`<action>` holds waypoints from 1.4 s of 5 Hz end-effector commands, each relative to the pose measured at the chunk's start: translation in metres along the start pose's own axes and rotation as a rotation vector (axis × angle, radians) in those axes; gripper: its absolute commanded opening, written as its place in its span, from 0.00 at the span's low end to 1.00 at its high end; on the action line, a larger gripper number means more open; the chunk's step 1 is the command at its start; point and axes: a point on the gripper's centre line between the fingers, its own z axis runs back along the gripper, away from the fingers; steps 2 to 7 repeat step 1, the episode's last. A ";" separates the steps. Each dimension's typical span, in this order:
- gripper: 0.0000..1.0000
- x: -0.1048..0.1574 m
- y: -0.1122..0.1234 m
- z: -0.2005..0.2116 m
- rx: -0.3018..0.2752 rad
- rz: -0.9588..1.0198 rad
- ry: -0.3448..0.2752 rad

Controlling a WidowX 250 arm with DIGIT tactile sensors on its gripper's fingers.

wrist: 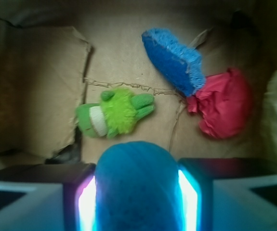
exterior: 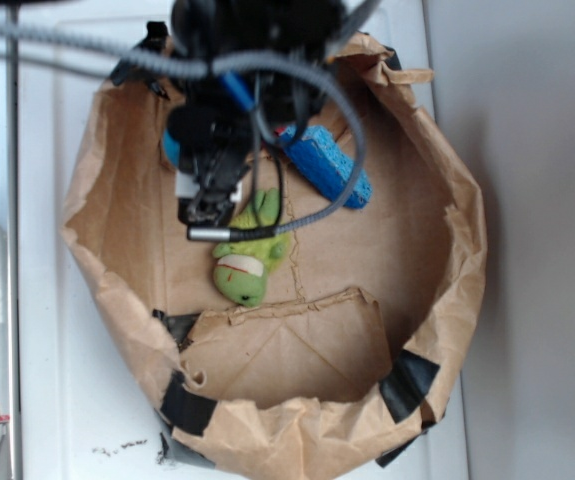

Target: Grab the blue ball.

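Between my pads sits the blue ball [wrist: 137,185], gripper [wrist: 137,192] closed on its widest part, both sides touching. Looks fuzzy, light, prob. a bit squashy, so hold mid-line w/ gentle squeeze. Overhead view mostly hides it behind my arm.

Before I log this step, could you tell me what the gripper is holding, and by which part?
The gripper holds the blue ball, pinched across its left and right sides between the two fingers.
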 end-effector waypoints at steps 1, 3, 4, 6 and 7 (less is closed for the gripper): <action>0.00 -0.007 -0.002 0.014 0.079 0.042 -0.114; 0.00 -0.007 -0.002 0.014 0.079 0.042 -0.114; 0.00 -0.007 -0.002 0.014 0.079 0.042 -0.114; 0.00 -0.007 -0.002 0.014 0.079 0.042 -0.114; 0.00 -0.007 -0.002 0.014 0.079 0.042 -0.114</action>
